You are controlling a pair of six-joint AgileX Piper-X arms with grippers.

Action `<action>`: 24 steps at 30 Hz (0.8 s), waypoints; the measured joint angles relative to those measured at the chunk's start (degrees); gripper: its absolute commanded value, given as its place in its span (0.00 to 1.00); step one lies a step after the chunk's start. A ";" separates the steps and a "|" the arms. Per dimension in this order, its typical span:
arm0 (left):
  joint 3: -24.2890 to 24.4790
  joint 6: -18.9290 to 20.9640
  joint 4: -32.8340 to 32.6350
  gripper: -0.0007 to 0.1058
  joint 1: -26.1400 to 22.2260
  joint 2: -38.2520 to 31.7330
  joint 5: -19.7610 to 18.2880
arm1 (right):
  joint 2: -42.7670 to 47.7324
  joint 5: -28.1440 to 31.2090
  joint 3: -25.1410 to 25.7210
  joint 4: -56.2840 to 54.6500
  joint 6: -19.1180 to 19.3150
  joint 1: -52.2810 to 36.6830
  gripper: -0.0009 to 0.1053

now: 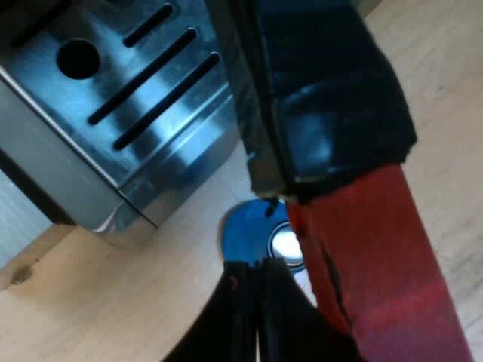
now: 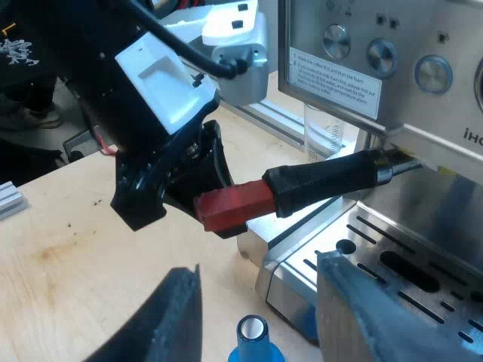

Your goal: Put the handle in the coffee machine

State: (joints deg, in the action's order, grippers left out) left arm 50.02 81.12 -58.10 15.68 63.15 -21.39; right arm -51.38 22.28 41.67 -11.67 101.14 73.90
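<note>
Left jaws, shut, press the handle (image 2: 324, 181) at its red end to seat it in the machine (image 2: 411, 94); right jaws gape, idle.

I seem to work in a lab: wooden bench (image 2: 68, 249), aluminium rail (image 2: 9, 197), someone's shoe (image 2: 36, 117) nearby.

Handle (image 2: 324, 179): black grip, red end. It lay nearly level over the slotted tray (image 2: 445, 298), red end slightly lower and touched by the closed left fingers (image 2: 213, 202). The far end met the front of the steel machine (image 2: 355, 45) under the knob panel.
</note>
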 measured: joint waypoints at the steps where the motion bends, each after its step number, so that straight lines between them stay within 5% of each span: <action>1: 0.00 0.00 0.03 0.01 0.17 0.00 0.18 | 0.00 0.00 0.00 -0.03 0.00 0.00 0.37; 18: 0.27 -0.14 2.55 0.01 13.69 -0.14 8.11 | 0.00 2.16 0.00 -1.32 0.00 0.00 0.37; 24: 0.00 -5.64 5.26 0.01 16.84 -0.14 8.89 | 0.00 2.36 0.00 -1.32 0.00 0.00 0.37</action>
State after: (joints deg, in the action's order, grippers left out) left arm 50.02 75.48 -52.84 32.52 63.01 -12.49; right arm -51.38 24.64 41.67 -12.99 101.14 73.90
